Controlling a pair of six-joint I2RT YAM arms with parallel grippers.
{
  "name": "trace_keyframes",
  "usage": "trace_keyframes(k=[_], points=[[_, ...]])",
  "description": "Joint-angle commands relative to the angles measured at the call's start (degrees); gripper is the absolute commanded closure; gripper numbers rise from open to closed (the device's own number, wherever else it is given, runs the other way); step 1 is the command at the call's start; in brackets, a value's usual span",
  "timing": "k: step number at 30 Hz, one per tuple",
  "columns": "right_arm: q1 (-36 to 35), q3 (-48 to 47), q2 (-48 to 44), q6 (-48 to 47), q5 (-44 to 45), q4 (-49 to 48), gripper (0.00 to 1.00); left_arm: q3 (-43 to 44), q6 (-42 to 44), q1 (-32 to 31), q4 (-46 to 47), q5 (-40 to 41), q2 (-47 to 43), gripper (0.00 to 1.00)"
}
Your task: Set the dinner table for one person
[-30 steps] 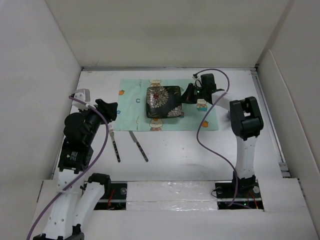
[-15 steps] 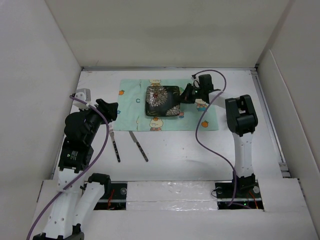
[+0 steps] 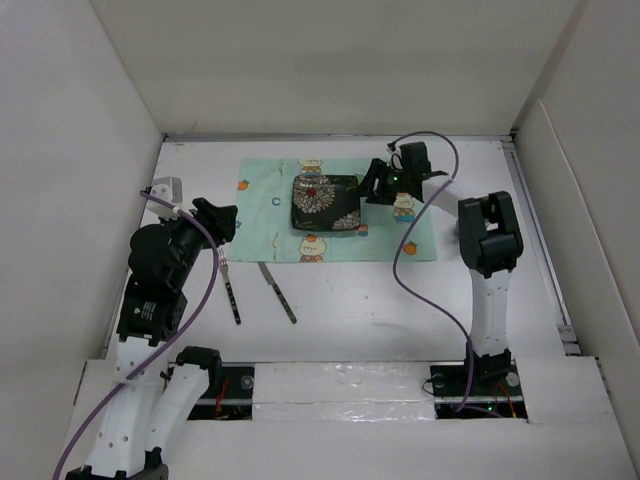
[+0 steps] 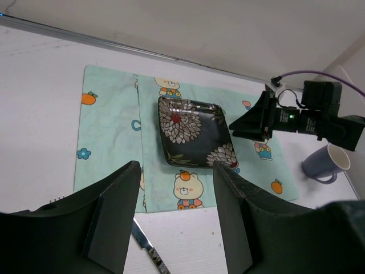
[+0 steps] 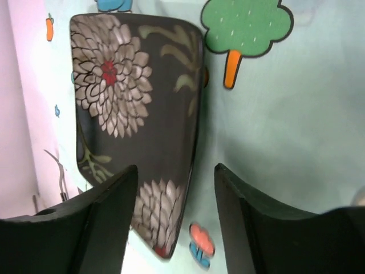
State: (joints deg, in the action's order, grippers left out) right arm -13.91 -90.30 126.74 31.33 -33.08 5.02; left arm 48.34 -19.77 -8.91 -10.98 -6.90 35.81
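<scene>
A black square plate with white flowers [image 3: 325,203] lies on the mint-green bear mat [image 3: 270,215] at the far side of the white dinner table [image 3: 400,300]. My right gripper [image 3: 372,186] is at the plate's right edge. In the right wrist view this gripper [image 5: 177,171] is open, its jaws astride the plate [image 5: 125,103] rim without pinching it. My left gripper [image 3: 215,222] hovers at the mat's left end. It is open [image 4: 177,168] and holds nothing. The plate [image 4: 191,131] lies ahead of it.
A fork [image 3: 231,290] and a knife [image 3: 278,293] lie side by side on the table in front of the mat. In the left wrist view a grey-blue mug [image 4: 326,163] stands just right of the mat [image 4: 108,137]. White walls close three sides.
My right gripper has opened and let go of the plate, which now lies flat on the mat. The left arm has not moved.
</scene>
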Motion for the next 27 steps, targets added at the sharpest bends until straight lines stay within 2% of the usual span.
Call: trace_keyframes(k=[1, 5, 6, 7, 8, 9, 10, 11, 12, 13, 14, 15, 16, 17, 18, 19, 21, 27], points=[[0.20, 0.13, -9.74, -6.27, 4.86, 4.63, 0.35, -0.26, 0.43, -0.15, 2.81, -1.02, -0.66, 0.50], [0.20, 3.98, -19.57, -8.83, 8.99, 6.41, 0.35, -0.52, 0.26, -0.15, 2.81, -1.02, -1.27, 0.50], [0.20, 7.91, -22.30, -8.92, 10.74, 5.97, 0.44, -0.52, 0.26, -0.15, 2.81, -1.10, -1.45, 0.50], [0.20, 10.73, -29.11, -9.09, 12.32, 3.97, 0.75, -0.44, 0.26, -0.15, 2.90, -1.19, -1.45, 0.50], [0.20, 13.89, -33.01, -8.83, 14.60, 2.38, 0.95, -0.44, 0.34, -0.15, 2.81, -1.10, -1.36, 0.50], [0.20, 20.54, -37.14, -8.57, 21.93, 1.76, 1.00, -0.44, 0.35, -0.15, 2.72, -1.02, -1.45, 0.50], [0.20, 23.21, -44.83, -7.79, 26.36, 1.75, 1.00, -0.52, 0.35, -0.15, 2.81, -1.19, -1.45, 0.50], [0.20, 25.85, -48.48, -7.60, 32.49, 2.80, 1.00, -0.52, 0.35, -0.15, 2.90, -1.36, -1.53, 0.50], [0.81, 28.49, -51.82, -6.99, 44.13, 3.50, 1.00, -0.44, 0.26, -0.15, 2.98, -1.54, -1.54, 0.50], [1.43, 33.65, -57.86, -6.20, 49.38, 3.77, 1.00, -0.26, 0.26, -0.15, 2.99, -1.89, -1.45, 0.50], [2.21, 36.05, -60.18, -5.59, 54.04, 3.42, 1.00, -0.26, 0.26, -0.15, 2.90, -1.98, -1.45, 0.50], [4.40, 38.07, -62.29, -5.06, 58.96, 3.33, 0.95, -0.17, 0.26, -0.67, 2.64, -1.55, -1.62, 0.50], [5.29, 40.97, -63.53, -5.14, 61.62, 3.16, 0.70, -0.17, 0.26, -0.67, 2.72, -1.63, -2.06, 0.50], [6.26, 41.95, -64.85, -5.05, 64.52, 3.42, 0.55, -0.17, 0.34, -1.28, 2.72, -1.54, -2.15, 0.50], [8.44, 42.48, -64.95, -5.05, 67.68, 3.86, 0.31, -0.09, 0.35, -1.29, 2.63, -1.02, -2.15, 0.50], [9.51, 42.66, -64.34, -4.36, 68.58, 5.51, 0.25, 0.09, 0.35, -1.98, 2.55, -0.84, -2.06, 0.50], [11.53, 42.75, -61.63, -3.56, 69.38, 7.20, 0.20, 0.09, 0.43, -2.52, 2.46, -0.75, -2.50, 0.50], [14.97, 39.34, -52.14, -4.35, 65.35, 7.28, 0.20, -0.08, 0.35, -3.05, 2.46, -0.48, -3.47, 0.50]])
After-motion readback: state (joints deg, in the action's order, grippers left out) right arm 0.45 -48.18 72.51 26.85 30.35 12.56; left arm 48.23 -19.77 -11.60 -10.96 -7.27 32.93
